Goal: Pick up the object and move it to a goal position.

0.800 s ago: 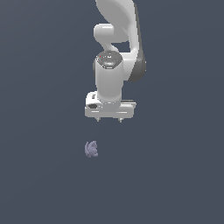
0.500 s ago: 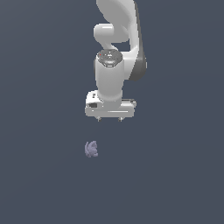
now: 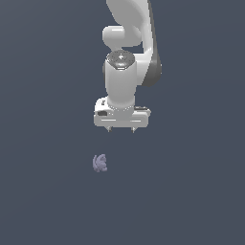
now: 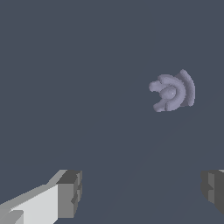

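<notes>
The object [image 3: 99, 163] is a tiny pale lavender-grey lumpy figurine lying on the dark grey floor, below and toward the exterior view's left of my gripper. It also shows in the wrist view [image 4: 172, 92], apart from both fingers. My white gripper [image 3: 120, 129] hangs from the arm above the floor, pointing down. It is open and empty, with its two fingertips [image 4: 70, 194] wide apart. The object is not between the fingers.
A plain dark grey surface [image 3: 191, 191] fills both views. Nothing else shows on it.
The gripper has shifted slightly toward the exterior view's right. The object has not moved.
</notes>
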Motion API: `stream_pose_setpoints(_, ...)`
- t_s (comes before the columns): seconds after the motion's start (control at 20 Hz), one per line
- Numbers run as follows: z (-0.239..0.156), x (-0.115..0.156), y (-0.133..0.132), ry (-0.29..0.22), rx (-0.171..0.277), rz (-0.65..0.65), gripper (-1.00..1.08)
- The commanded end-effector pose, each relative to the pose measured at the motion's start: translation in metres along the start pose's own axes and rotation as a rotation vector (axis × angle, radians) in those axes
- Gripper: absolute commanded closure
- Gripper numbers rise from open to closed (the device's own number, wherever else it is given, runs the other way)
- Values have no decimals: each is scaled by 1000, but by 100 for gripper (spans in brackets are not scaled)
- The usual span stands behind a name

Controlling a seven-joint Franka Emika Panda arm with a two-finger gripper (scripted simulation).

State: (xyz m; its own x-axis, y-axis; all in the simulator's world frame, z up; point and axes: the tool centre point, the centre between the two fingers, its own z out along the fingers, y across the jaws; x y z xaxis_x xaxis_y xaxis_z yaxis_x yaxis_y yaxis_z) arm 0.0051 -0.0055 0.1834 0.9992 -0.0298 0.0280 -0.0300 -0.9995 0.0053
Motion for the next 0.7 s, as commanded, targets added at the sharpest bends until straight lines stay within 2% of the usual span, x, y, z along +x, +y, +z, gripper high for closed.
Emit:
stream_pose_setpoints(0.0,1,2,1,-1,0,-3,-92)
stream_pose_setpoints(0.35,12,17,14,-5,-2,-36,-92)
stream_pose_setpoints(0.65,32,40,35,-11,-2,-89,-92)
